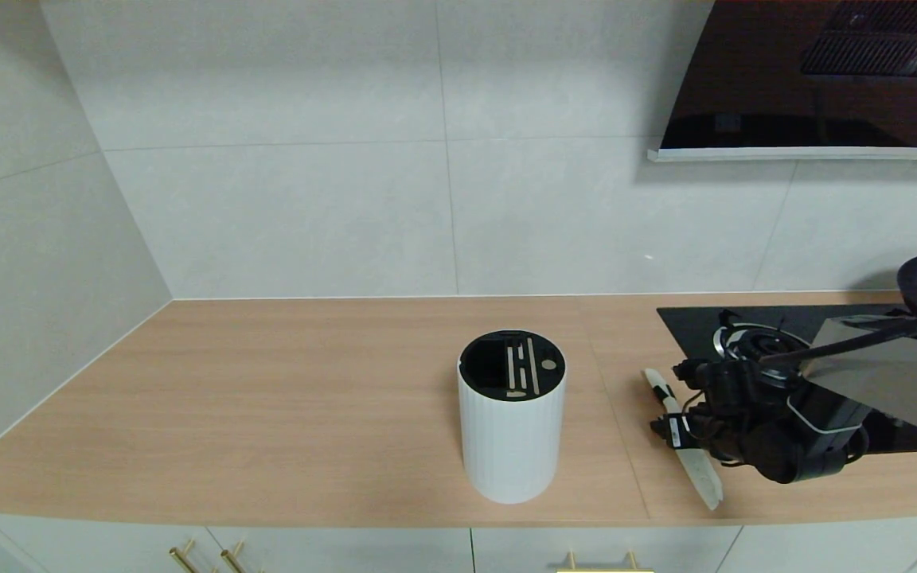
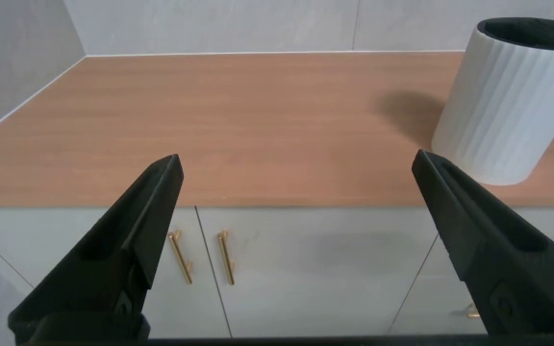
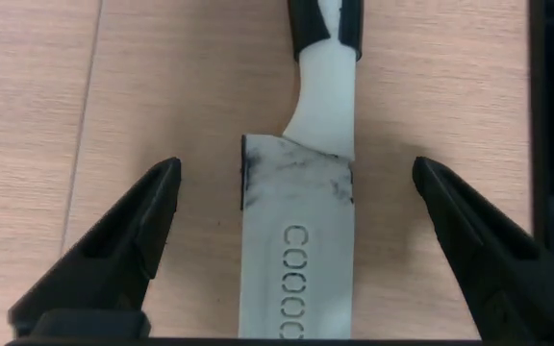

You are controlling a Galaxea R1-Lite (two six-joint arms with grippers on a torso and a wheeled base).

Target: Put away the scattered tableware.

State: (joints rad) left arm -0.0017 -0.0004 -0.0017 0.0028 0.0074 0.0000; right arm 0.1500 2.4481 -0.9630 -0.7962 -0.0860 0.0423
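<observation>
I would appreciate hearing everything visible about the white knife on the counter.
The white ceramic-looking kitchen knife lies flat on the light wooden counter. Its broad blade carries dark smudges near the heel and a row of oval marks; the handle is white with black bands. The right gripper's open fingers flank the blade without touching.

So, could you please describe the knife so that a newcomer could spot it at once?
On the wooden countertop, look between the white ribbed holder and the black hob. The knife lies flat there, below the right gripper, its jaws open. It alone is long and thin, white-bladed with a black-and-white handle.
</observation>
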